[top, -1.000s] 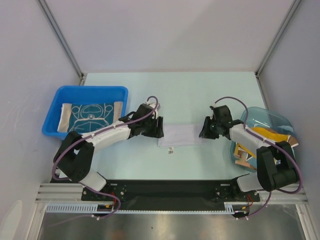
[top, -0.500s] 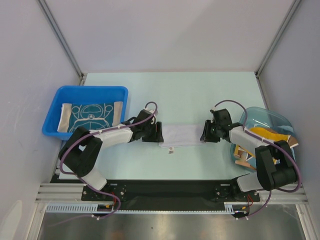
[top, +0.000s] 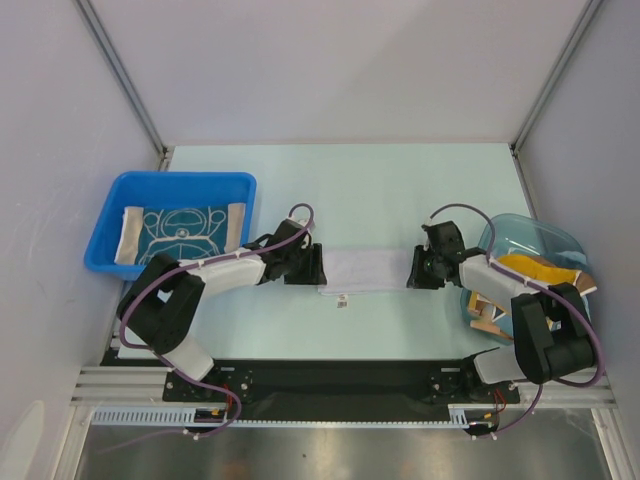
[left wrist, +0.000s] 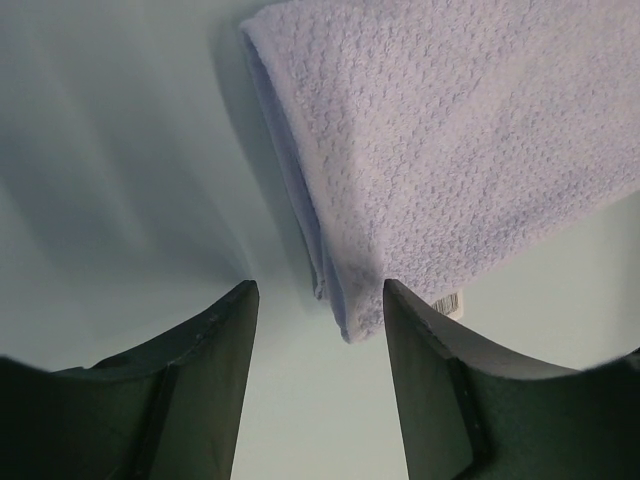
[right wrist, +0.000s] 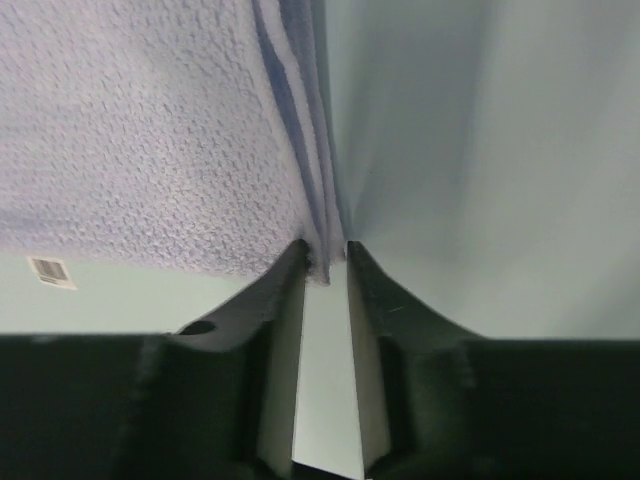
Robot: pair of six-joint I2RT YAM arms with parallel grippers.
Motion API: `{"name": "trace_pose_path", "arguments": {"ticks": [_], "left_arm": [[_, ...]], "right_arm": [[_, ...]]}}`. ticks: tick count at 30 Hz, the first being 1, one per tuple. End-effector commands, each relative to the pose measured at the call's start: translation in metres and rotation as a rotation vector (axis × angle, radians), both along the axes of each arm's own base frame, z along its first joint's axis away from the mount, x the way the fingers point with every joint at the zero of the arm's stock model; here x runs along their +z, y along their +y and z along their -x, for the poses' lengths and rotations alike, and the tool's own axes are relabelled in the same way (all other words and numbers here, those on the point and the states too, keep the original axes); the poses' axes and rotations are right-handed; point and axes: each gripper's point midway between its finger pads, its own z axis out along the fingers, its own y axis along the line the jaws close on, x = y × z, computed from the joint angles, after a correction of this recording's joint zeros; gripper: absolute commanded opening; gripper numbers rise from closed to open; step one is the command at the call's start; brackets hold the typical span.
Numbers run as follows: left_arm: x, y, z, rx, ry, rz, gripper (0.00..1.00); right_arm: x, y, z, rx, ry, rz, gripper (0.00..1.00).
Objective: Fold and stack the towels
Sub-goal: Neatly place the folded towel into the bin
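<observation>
Two grippers meet one towel from opposite ends. The left gripper (left wrist: 318, 290) has its jaws well apart, straddling the near left corner of the pale lavender towel (left wrist: 450, 150); the folded edge lies close to one finger (left wrist: 430, 400), with bare table showing beside the other. The right gripper (right wrist: 326, 250) has its jaws only a narrow way apart, and the towel's layered right edge reaches just into the tips; whether they pinch it cannot be told. The towel is folded into a flat strip, waffle-textured, with a small white label (right wrist: 50, 270) sticking out from its near edge. From above, it lies on the pale green table (top: 380, 190) toward the near edge, about midway between the left and right edges, both arms reaching in low. At the table's left edge stands a blue bin (top: 180, 178) holding a teal towel (top: 180, 230) with white swirls. At the right edge stands a clear tub (top: 530, 232) with an orange towel (top: 540, 268) and a brown towel (top: 490, 310) bunched inside
</observation>
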Motion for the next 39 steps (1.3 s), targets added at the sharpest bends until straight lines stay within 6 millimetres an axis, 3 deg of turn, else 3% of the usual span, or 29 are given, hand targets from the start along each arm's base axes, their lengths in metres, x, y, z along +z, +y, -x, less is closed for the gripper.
{"name": "trace_pose_path", "arguments": {"ticks": [1,3,7,11,15,18,20,23,26,31,39], "left_arm": [[0.018,-0.004,-0.007,0.022,-0.035,0.043,0.58],[0.023,-0.009,-0.005,0.007,-0.033,0.074,0.56],[0.027,-0.014,-0.002,-0.006,-0.022,0.107,0.48],[0.017,-0.011,-0.002,0.01,0.0,0.083,0.24],[0.003,-0.008,0.005,0.018,0.033,0.075,0.11],[0.003,-0.006,0.007,0.032,0.036,0.075,0.19],[0.005,-0.002,0.004,0.054,0.022,0.065,0.37],[0.018,0.001,-0.01,0.062,-0.027,0.08,0.53],[0.029,-0.003,-0.024,0.032,-0.077,0.123,0.59],[0.014,-0.009,-0.031,-0.01,-0.053,0.088,0.6],[-0.021,-0.006,-0.018,0.034,0.047,0.052,0.51]], "right_arm": [[-0.009,0.002,0.007,0.008,0.015,-0.016,0.19],[-0.007,0.002,0.005,0.001,0.001,-0.019,0.11],[-0.006,0.0,0.006,-0.011,-0.003,-0.03,0.04],[-0.009,0.0,0.006,-0.013,0.008,-0.039,0.01],[-0.011,-0.001,0.006,-0.018,0.015,-0.035,0.01],[-0.01,-0.002,0.005,-0.024,0.013,-0.036,0.03],[-0.011,-0.002,0.005,-0.021,0.015,-0.038,0.04],[-0.011,-0.001,0.005,-0.018,0.016,-0.042,0.06],[-0.011,-0.001,0.006,-0.017,0.02,-0.043,0.06],[-0.012,-0.001,0.006,-0.015,0.023,-0.051,0.07],[-0.01,-0.002,0.006,-0.018,0.017,-0.066,0.08]]}}
